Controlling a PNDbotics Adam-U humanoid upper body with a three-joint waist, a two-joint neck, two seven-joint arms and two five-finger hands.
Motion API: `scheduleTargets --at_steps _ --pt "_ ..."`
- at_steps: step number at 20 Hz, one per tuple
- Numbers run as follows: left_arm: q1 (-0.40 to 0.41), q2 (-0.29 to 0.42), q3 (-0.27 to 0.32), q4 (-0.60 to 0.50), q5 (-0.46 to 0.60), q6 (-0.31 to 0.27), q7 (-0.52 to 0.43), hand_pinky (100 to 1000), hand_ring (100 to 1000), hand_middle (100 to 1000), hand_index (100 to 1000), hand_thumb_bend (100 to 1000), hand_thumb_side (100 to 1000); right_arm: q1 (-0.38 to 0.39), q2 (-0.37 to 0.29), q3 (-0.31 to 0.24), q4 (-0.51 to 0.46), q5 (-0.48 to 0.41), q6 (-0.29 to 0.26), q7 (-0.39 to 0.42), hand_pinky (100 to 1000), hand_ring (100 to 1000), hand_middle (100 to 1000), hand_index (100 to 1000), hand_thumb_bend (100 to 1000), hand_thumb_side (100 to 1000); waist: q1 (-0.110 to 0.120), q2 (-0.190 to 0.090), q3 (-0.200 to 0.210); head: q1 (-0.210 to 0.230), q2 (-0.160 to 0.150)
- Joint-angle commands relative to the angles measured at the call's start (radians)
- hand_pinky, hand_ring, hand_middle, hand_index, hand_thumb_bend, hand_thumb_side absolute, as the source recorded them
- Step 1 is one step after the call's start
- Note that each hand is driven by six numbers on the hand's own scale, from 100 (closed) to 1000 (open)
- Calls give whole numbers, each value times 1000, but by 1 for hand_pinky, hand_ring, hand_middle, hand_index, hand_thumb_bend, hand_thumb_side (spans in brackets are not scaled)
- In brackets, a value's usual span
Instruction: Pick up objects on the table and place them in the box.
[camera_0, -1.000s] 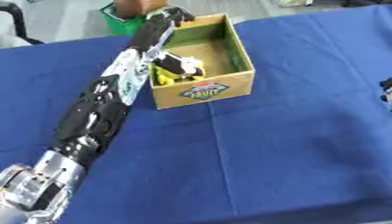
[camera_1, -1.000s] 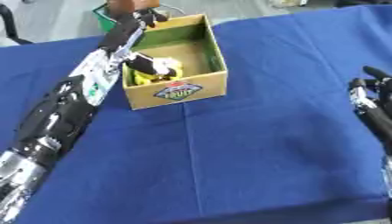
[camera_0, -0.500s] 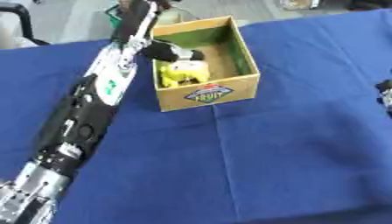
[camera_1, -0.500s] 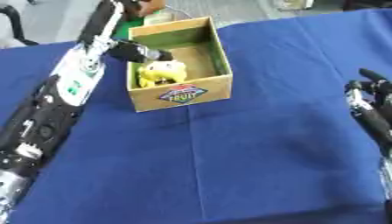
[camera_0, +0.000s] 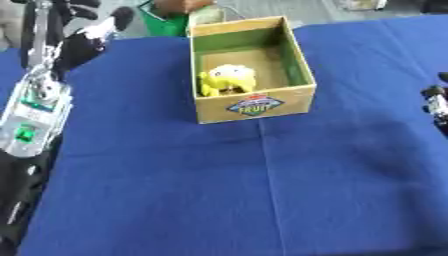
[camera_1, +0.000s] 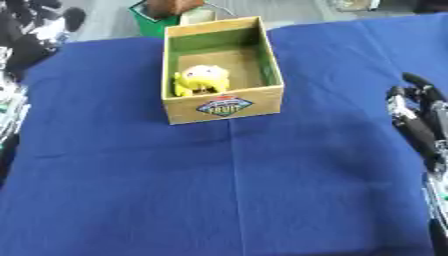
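A cardboard box with a green inside and a fruit label stands on the blue table at the upper middle. A yellow and white soft toy lies inside it, toward the near left. My left hand is raised at the upper left, clear of the box, fingers relaxed and holding nothing. My right hand is held above the table at the right edge with its fingers up and relaxed, empty.
The blue cloth covers the whole table in front of the box. A green container with a brown thing in it stands behind the table's far edge, just beyond the box.
My left arm has pulled back out of the box toward the upper left, leaving the yellow toy lying inside. The right hand has stayed where it was.
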Motion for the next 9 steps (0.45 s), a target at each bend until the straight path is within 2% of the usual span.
scheduleTargets --at_steps 1,4,5,6,9 --pt "51 -16 54 -74 32 16 51 581 604 606 729 782 421 -14 -28 -10 -28 -5 -1 -5 749 897 654 910 100 552 -4 -12 10 1 -1" --pt "109 -59 79 -91 43 26 74 576 599 601 722 779 415 -14 -32 -12 -28 -6 0 -8 749 897 654 910 100 549 -5 -9 24 2 5" --pt "124 -69 82 -94 45 28 77 575 598 600 723 767 380 -14 -31 -12 -29 -6 0 -9 749 897 654 910 100 547 -5 -8 26 3 6" --pt "136 -78 84 -96 47 29 77 574 597 600 723 775 412 -15 -29 -12 -30 -6 0 -9 749 897 654 910 100 550 -6 -8 26 4 7" --pt "162 -102 88 -100 51 28 80 572 594 596 721 770 407 -15 -28 -13 -32 -6 1 -10 749 897 654 910 100 549 -8 -6 28 8 10"
